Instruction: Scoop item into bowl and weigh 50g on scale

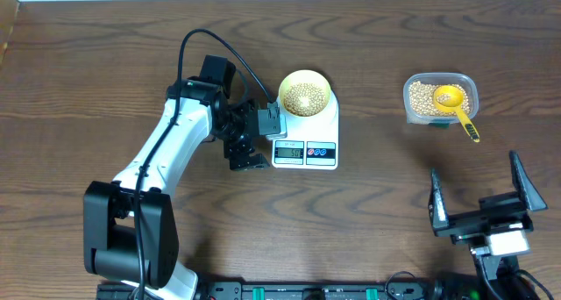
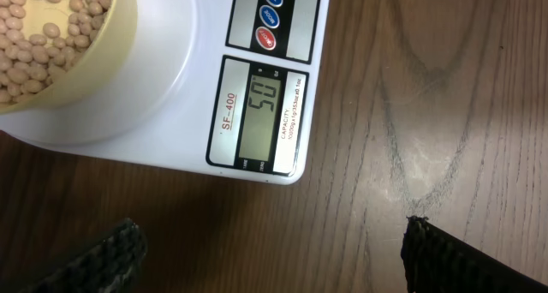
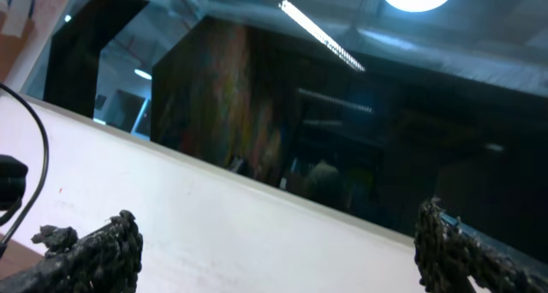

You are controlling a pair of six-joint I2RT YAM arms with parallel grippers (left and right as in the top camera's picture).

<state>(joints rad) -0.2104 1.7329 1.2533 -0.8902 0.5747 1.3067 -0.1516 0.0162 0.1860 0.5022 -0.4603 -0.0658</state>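
The white scale [image 1: 328, 126] stands mid-table with the pale yellow bowl [image 1: 283, 93] on its platform, and tan beans [image 1: 304, 97] fill the bowl's bottom. In the left wrist view the scale [image 2: 175, 96] shows its display [image 2: 261, 113] reading 50, with the bowl [image 2: 104, 55] and beans [image 2: 43, 27] at the top left. My left gripper [image 1: 257, 140] [image 2: 270, 242] hovers open just left of the display, holding nothing. My right gripper [image 1: 479, 193] [image 3: 278, 229] stands open and empty at the front right, tilted up toward a wall.
A clear plastic container [image 1: 410, 99] at the back right holds more beans, with a bright yellow scoop [image 1: 455, 101] lying in it, handle over the front rim. Bare wooden table [image 1: 377, 186] lies between the scale and my right gripper.
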